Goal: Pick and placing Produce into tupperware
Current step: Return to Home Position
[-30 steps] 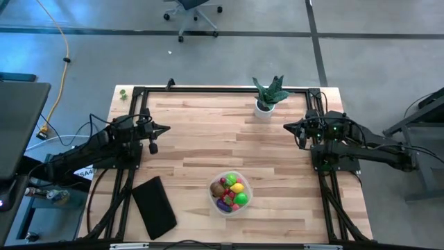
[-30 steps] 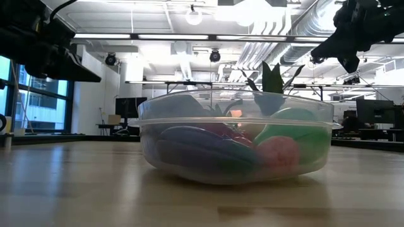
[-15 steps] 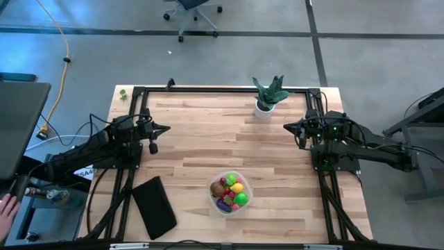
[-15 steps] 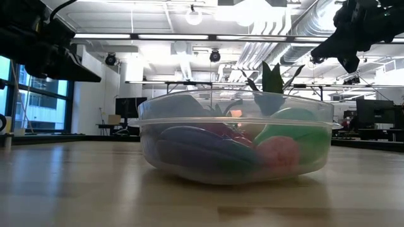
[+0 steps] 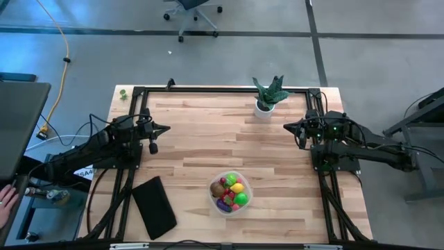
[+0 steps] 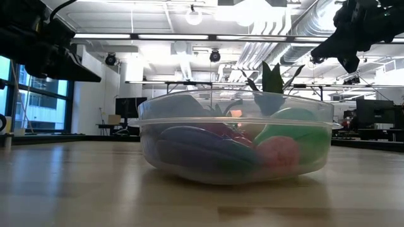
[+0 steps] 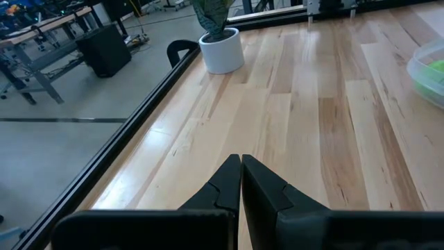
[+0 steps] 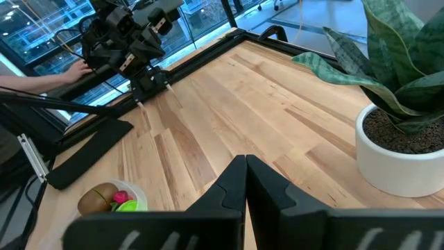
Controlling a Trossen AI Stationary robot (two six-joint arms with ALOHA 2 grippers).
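The clear round tupperware (image 5: pixel 230 192) sits on the table near its near edge and holds the toy produce (image 5: pixel 234 192): green, yellow, red, purple and brown pieces. The low view shows the tupperware (image 6: pixel 235 135) close up with the pieces inside. My left gripper (image 5: pixel 166 128) hovers shut over the table's left side, far from the tupperware; its fingers (image 7: pixel 241 163) meet. My right gripper (image 5: pixel 286 127) hovers shut at the table's right side, near the potted plant; its fingers (image 8: pixel 245 163) meet too.
A spiky green plant in a white pot (image 5: pixel 267 97) stands near the far edge. A flat black rectangle (image 5: pixel 154 206) lies near the near left corner. A person's hand (image 5: pixel 5 203) shows off the table at the left. Bare wood lies between the arms.
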